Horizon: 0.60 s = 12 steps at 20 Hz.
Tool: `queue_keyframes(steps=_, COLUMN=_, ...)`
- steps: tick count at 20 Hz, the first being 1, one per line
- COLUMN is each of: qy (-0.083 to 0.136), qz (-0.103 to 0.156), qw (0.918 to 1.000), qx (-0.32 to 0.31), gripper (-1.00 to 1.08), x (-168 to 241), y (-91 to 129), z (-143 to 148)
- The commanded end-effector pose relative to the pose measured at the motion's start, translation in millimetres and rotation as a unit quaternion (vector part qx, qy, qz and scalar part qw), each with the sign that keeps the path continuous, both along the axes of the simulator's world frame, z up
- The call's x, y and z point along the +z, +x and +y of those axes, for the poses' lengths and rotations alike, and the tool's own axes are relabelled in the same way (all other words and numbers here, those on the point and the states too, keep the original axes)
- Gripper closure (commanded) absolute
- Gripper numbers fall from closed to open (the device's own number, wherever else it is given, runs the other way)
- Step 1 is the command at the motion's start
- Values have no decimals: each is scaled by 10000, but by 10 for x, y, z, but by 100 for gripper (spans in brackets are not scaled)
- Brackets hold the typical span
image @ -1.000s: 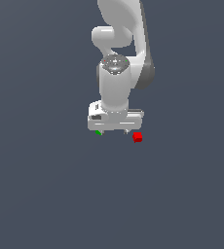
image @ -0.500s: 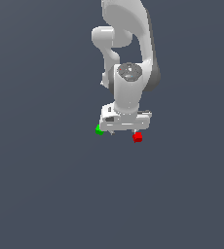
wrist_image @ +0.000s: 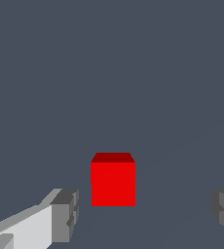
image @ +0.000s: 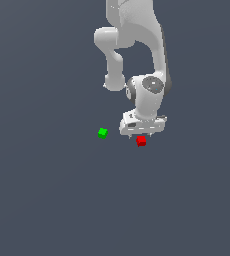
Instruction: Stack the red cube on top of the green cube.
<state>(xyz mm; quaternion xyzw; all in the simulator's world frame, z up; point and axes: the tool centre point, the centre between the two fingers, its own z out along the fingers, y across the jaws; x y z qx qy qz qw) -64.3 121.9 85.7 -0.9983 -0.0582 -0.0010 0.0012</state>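
Note:
The red cube rests on the dark grey floor just under the white gripper. In the wrist view the red cube sits between the two spread fingers, touching neither; the gripper is open and holds nothing. The green cube lies on the floor apart from the red one, toward the exterior view's left. It does not show in the wrist view.
The white arm rises above the gripper toward the top of the exterior view. The floor is a plain dark grey surface with nothing else on it.
The gripper has swung from above the green cube toward the exterior view's right, over the red cube. The green cube now stands uncovered. Neither cube has moved.

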Motion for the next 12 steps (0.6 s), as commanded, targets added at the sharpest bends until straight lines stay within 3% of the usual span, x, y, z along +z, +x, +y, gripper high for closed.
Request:
queue_keyframes(steps=1, qy=-4, qz=3, qw=10000, qx=37, gripper=-92, x=-89, y=-66, z=104)
queue_keyframes(steps=12, qy=-10, qz=13, qw=10000, qx=66, gripper=-92, x=-220, y=-103, z=171)
